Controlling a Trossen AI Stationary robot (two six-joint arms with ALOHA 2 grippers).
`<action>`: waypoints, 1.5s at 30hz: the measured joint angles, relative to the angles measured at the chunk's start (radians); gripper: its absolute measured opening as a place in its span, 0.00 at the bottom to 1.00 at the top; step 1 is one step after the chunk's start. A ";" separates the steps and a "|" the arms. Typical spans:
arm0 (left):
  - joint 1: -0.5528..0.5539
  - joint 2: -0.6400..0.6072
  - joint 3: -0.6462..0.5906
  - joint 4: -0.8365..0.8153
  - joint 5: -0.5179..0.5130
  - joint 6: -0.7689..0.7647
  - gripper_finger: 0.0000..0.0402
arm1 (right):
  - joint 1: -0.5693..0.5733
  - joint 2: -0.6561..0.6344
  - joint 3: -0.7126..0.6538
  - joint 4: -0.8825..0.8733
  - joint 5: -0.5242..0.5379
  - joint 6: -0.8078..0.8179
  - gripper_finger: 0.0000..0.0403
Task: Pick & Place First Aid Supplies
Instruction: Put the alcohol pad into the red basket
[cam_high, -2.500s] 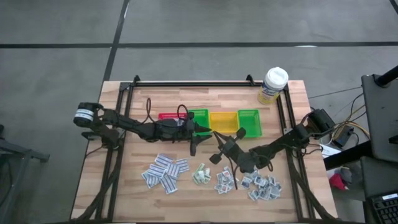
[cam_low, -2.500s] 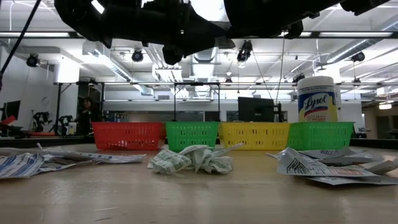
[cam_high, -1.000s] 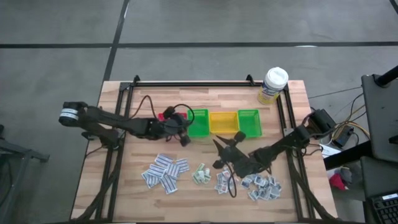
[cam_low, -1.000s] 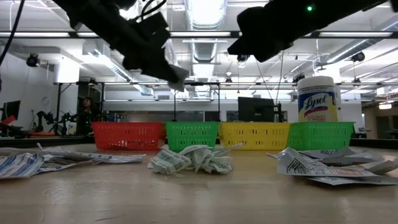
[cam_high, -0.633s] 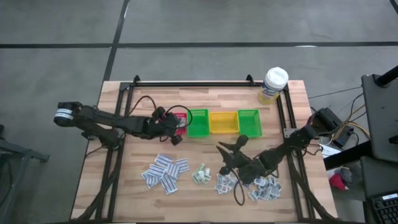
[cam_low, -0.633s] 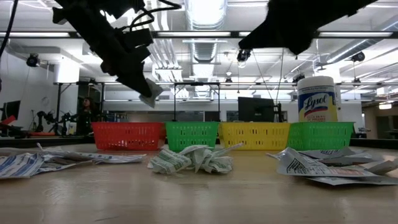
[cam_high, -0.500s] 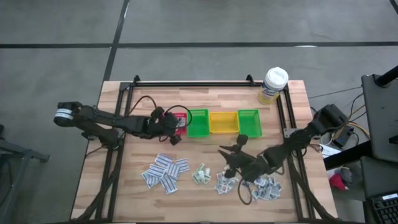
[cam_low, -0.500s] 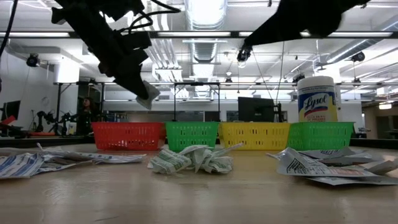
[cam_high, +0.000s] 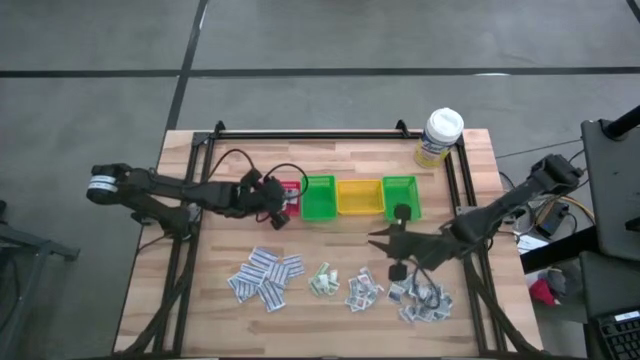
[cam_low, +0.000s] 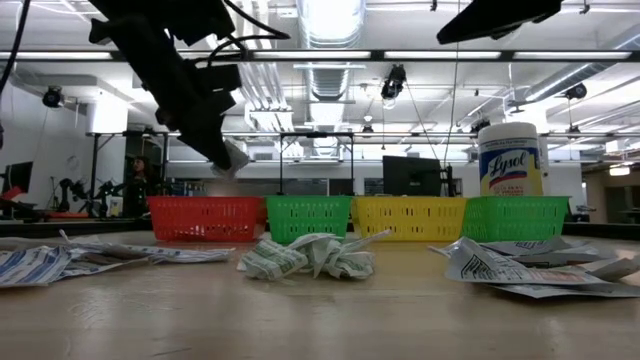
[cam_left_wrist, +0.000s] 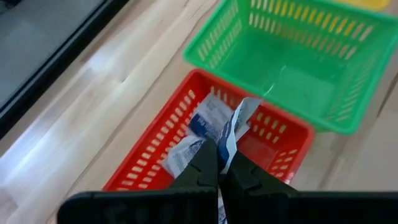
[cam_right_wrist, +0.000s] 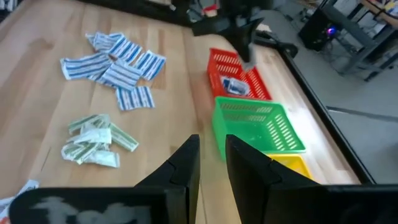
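A small white paper packet with blue print (cam_left_wrist: 231, 127) is pinched between the clenched fingers of the left hand (cam_left_wrist: 219, 163) and held above the small red plastic bin (cam_left_wrist: 152, 158) — the leftmost of a row of four bins near the middle of the wooden table (cam_high: 340, 160). More white packets (cam_left_wrist: 198, 130) are seen lying inside that red bin. In the low view the left hand (cam_low: 222, 152) is raised above the bins with the packet (cam_low: 236, 157) at its tip.

The right hand (cam_high: 392, 250) is held over the table just in front of the right green bin (cam_high: 400, 193), its fingers (cam_right_wrist: 186, 163) a little apart and grasping nothing.

The other first aid packets are spread toward the front edge of the table: blue-striped strips (cam_high: 265, 276) at the left, crumpled green-printed ones (cam_high: 321, 280) in the middle, grey-printed squarish ones (cam_high: 420, 298) at the right. A white-capped bottle with a yellow label (cam_high: 438, 137) stands at the far right corner.
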 joint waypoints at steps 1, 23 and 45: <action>0.005 0.000 0.000 -0.008 0.003 -0.001 0.00 | 0.000 -0.023 -0.010 0.001 0.000 0.003 0.17; 0.126 0.022 0.000 -0.095 0.259 0.076 0.00 | 0.000 -0.281 -0.227 0.051 0.000 0.148 0.15; 0.280 0.095 0.000 -0.111 0.480 0.145 0.00 | 0.000 -0.439 -0.258 0.062 0.002 0.066 0.13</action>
